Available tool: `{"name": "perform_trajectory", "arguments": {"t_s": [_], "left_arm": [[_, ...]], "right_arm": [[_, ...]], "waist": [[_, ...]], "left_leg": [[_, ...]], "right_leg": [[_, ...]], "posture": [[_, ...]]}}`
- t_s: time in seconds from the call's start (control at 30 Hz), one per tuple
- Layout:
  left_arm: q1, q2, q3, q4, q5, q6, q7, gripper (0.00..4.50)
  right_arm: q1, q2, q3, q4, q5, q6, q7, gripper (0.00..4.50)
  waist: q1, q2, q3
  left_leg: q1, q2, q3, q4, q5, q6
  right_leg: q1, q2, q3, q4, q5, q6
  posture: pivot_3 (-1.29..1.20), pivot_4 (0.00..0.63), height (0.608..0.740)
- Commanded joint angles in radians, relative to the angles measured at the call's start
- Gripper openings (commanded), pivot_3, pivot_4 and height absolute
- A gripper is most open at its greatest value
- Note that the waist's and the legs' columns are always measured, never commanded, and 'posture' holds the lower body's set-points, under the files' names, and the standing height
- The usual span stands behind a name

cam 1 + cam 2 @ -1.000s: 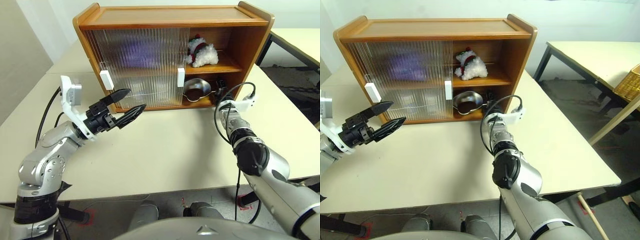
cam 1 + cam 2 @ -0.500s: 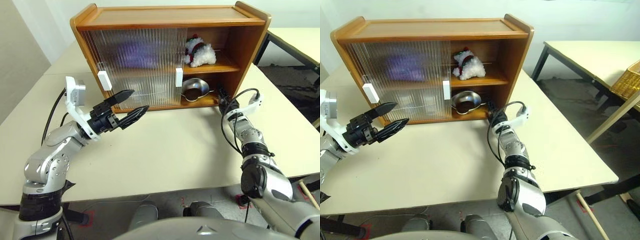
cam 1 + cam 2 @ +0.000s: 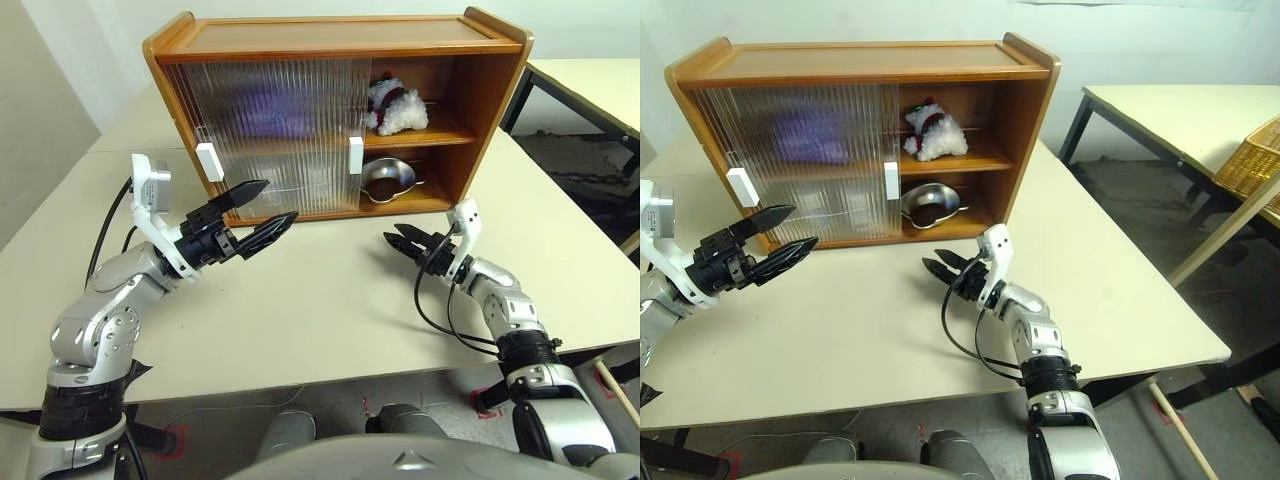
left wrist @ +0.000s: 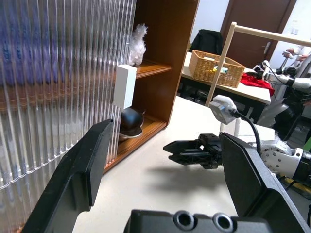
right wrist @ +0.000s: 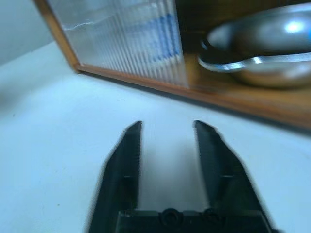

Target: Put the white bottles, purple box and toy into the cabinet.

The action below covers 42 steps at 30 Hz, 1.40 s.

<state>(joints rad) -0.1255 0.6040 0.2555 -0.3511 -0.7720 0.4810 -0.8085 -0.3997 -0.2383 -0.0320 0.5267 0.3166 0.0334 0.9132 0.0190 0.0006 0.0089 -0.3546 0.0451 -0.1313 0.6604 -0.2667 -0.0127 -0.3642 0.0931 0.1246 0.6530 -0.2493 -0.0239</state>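
**Four views around the cabinet**

The two head views look forward and down from well back, taking in the whole cabinet (image 3: 335, 110) on the table (image 3: 330, 300); they share the entire scene, slightly offset. The left wrist view sits close beside the cabinet's ribbed sliding door (image 4: 58, 82), facing along its front toward the open side. The right wrist view looks low across the tabletop, near the cabinet's bottom shelf.
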Motion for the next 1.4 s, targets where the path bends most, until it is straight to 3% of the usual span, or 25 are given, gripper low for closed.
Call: {"name": "perform_trajectory", "arguments": {"t_s": [0.03, 0.1, 0.47, 0.8, 1.4], "left_arm": [[0.011, 0.002, -0.006, -0.004, 0.014, -0.002, 0.002, 4.50], [0.011, 0.002, -0.007, -0.003, 0.015, -0.002, 0.002, 4.50], [0.012, 0.005, -0.001, -0.007, 0.013, -0.002, 0.008, 4.50], [0.030, 0.011, 0.009, -0.046, 0.001, 0.011, 0.041, 4.50], [0.036, 0.018, 0.011, -0.046, -0.001, 0.007, 0.041, 4.50]], "right_arm": [[-0.056, 0.007, 0.016, 0.065, -0.028, -0.044, 0.008, 0.82], [-0.097, 0.016, 0.019, 0.112, -0.035, -0.059, 0.012, 0.02], [-0.288, 0.051, 0.007, 0.419, -0.082, -0.147, 0.028, 0.02], [-0.413, 0.065, -0.027, 0.590, -0.106, -0.211, -0.002, 0.02], [-0.491, 0.070, -0.057, 0.685, -0.139, -0.231, -0.063, 0.02]], "waist": [[0.000, 0.000, 0.000], [0.000, 0.000, 0.000], [0.006, 0.000, 0.000], [0.011, 0.000, 0.000], [0.021, 0.000, 0.000]], "left_leg": [[0.001, 0.000, 0.000, 0.000, 0.000, 0.000], [0.002, 0.000, -0.001, -0.001, 0.000, 0.000], [-0.002, 0.001, -0.002, -0.003, -0.001, -0.001], [-0.002, 0.002, -0.001, -0.004, -0.002, -0.002], [-0.002, 0.004, -0.001, -0.005, -0.002, -0.002]], "right_leg": [[0.001, 0.000, 0.000, 0.000, 0.000, 0.000], [0.001, 0.000, 0.000, 0.000, 0.000, 0.000], [-0.004, 0.000, 0.000, 0.000, 0.002, -0.011], [-0.004, -0.001, 0.000, 0.000, 0.001, -0.011], [-0.004, -0.002, 0.000, 0.000, 0.000, -0.013]], "posture": [[0.07, 0.000, 0.740], [0.07, 0.000, 0.740], [0.09, 0.000, 0.740], [0.11, 0.000, 0.740], [0.12, 0.002, 0.740]]}}
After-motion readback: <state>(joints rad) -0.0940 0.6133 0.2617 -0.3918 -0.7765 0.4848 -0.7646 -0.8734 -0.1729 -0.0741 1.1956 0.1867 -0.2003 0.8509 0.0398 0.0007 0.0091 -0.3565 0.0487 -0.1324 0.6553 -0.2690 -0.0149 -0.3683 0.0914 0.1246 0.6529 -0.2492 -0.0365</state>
